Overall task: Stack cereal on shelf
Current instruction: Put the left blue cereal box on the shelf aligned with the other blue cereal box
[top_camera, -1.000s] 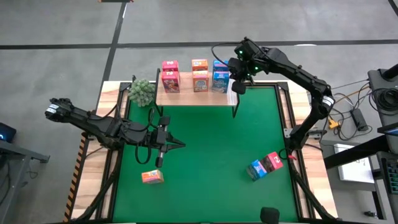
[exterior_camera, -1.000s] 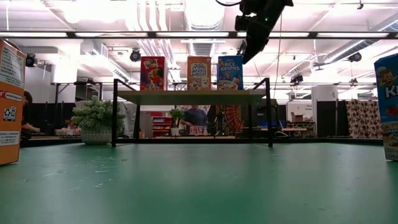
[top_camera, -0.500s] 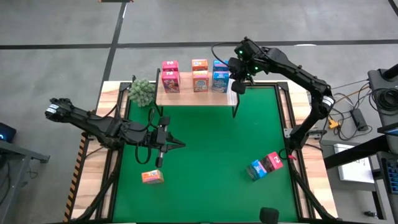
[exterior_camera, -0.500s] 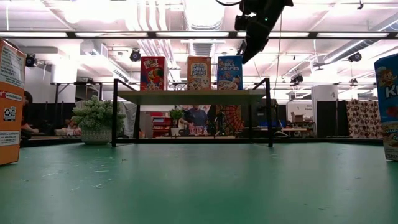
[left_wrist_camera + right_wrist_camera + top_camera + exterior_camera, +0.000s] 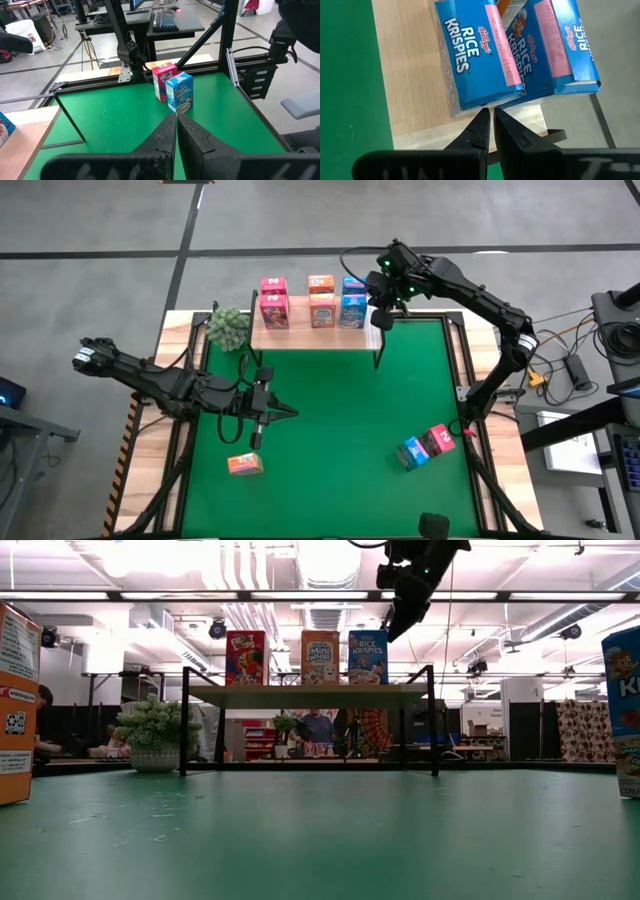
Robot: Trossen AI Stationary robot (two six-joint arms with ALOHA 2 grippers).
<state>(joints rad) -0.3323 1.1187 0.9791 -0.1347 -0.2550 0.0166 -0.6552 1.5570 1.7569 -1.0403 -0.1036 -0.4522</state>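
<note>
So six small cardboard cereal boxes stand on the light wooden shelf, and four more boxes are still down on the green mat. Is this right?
Not quite. Six small cardboard cereal boxes do stand on the light wooden shelf, but only three remain on the green mat: an orange box, a blue box and a pink-red box. The high view shows this.

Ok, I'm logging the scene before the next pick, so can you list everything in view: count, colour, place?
cereal on the shelf: six, two pink-red, two orange, two blue, in three columns.
cereal on the mat: three; an orange box near the left front, a blue box and a pink-red box together near the right front.
shelf: one, light wood on black legs, at the far edge.
mat: one, green, covering the table.
plant: one, green, left of the shelf.
left gripper: shut, empty, over the mat.
right gripper: shut, at the blue cereal on the shelf's right end.
</note>
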